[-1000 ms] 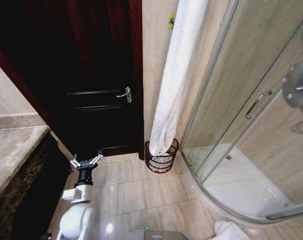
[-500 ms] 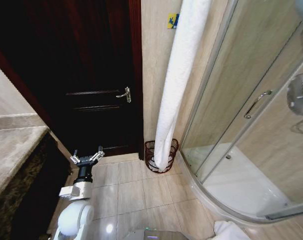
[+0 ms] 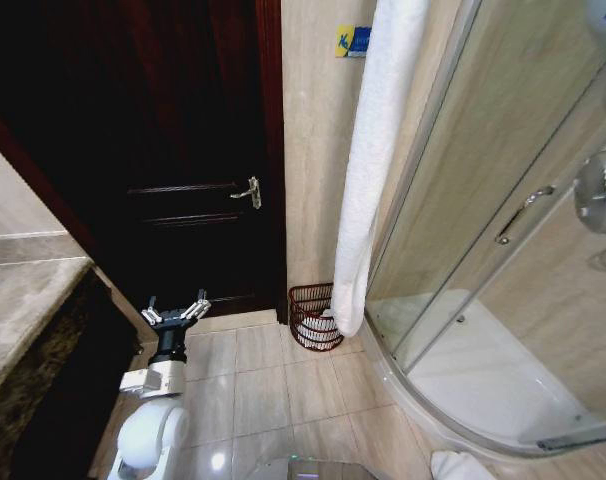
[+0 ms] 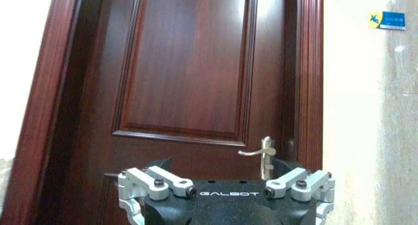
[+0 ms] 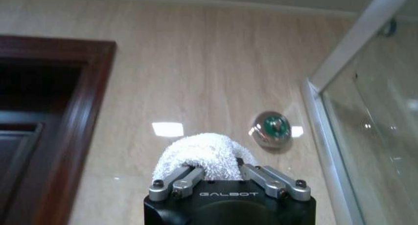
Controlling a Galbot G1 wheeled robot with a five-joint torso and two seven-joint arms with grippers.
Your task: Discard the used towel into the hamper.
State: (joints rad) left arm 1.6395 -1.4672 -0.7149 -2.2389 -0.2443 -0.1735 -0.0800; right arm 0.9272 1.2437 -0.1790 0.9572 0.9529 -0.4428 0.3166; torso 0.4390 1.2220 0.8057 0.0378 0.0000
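Head view has the towel (image 3: pixel 368 170) as a long white column, its long axis close to vertical, running from the picture's top edge down beside the shower door frame (image 3: pixel 423 170). Its bottom end hangs at the rim of the hamper (image 3: pixel 313 316), which stands on the tiled floor (image 3: pixel 273 390) in the corner where the beige wall (image 3: pixel 313 150) meets the shower's curved base, just beside the dark door (image 3: pixel 183 150). From this angle the tail seems to overlap the hamper's side nearest the shower; whether it hangs inside the rim or just outside it I cannot tell.

In the right wrist view, my right pincer (image 5: pixel 219 178) is clamped on a bunched fold of that towel, white terry bulging up between the fingers. So the hamper lies straight below my grip, along the towel's own length; I judge the drop depends on the hanging end being centred over the basket mouth.

My left pincer (image 3: pixel 176 311) waits low by the counter's front edge, fingers spread wide and holding nothing, pointed at the door. It is nearer the hamper in height, but the right arm has the cloth.
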